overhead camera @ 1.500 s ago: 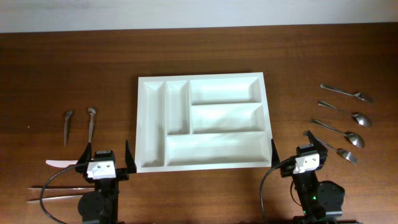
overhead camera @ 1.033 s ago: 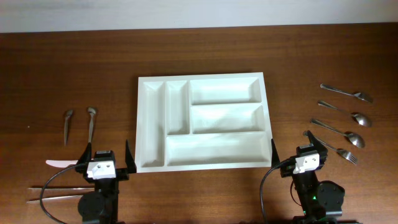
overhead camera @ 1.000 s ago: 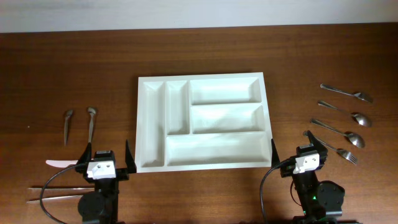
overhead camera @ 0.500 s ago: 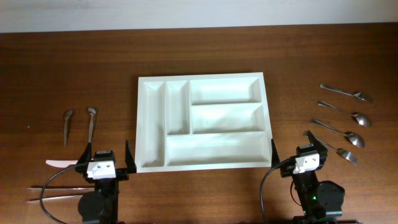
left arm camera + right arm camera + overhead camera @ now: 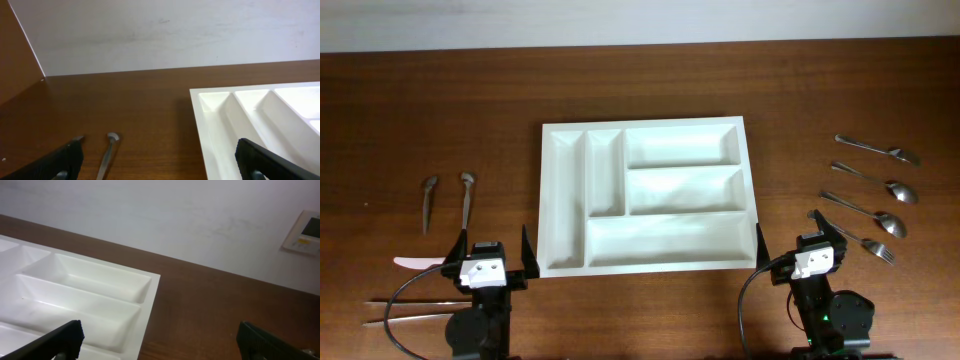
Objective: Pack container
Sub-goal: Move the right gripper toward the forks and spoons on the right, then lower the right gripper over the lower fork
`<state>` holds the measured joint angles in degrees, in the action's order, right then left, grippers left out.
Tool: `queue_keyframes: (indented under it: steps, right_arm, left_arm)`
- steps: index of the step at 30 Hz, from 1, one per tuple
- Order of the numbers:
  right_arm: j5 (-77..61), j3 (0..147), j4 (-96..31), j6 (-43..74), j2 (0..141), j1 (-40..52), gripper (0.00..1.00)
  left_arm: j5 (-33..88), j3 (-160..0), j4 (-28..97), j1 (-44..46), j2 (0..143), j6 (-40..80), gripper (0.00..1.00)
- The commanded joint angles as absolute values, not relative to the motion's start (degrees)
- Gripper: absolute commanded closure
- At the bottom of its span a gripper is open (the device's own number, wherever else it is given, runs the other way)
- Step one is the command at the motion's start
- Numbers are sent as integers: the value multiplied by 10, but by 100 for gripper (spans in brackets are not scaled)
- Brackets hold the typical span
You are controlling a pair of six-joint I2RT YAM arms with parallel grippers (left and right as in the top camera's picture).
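Nothing has moved: left gripper (image 5: 493, 240) and right gripper (image 5: 788, 238), jaws apart and empty, flank the container (image 5: 660, 240) lying crosswise on the worktop (image 5: 420, 100); spoons (image 5: 900, 190) lie right of it, nearest the right gripper.

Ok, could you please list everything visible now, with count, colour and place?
container: one, white, table centre, empty.
spoons: three, silver, right of container.
fork: one, silver, in front of the spoons.
small utensils: two, grey, left of container.
flat piece: one, white, front left.
thin rods: two, grey, front left edge.
table: one, brown wood.
left pincer: one, black, open, front left of container.
right pincer: one, black, open, front right of container.
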<state>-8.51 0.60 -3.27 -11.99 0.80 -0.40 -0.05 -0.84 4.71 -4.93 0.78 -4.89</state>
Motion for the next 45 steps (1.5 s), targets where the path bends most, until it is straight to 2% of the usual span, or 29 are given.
queue_keyframes:
  steps: [1,23,30,35,38,41,45]
  right_arm:
    - [-84,3,-37,-115,2,-7,1]
    - [-71,3,-34,-115,2,-8,1]
    - [-79,13,3,68,2,-8,1]
    - [-61,105,0,17,10,-8,1]
    - [14,190,-70,9,44,-8,1]
    - [85,306,-223,39,123,-8,1]
    - [74,458,-377,39,264,-8,1]
  left_arm:
    - [-3,-5,48,-46,3,-45,1]
    - [-3,-5,48,-46,3,-45,1]
    - [-3,-5,48,-46,3,-45,1]
    - [-3,-5,48,-46,3,-45,1]
    - [-3,-5,48,-46,3,-45,1]
    - [-3,-5,48,-46,3,-45,1]
    - [-3,-5,48,-46,3,-45,1]
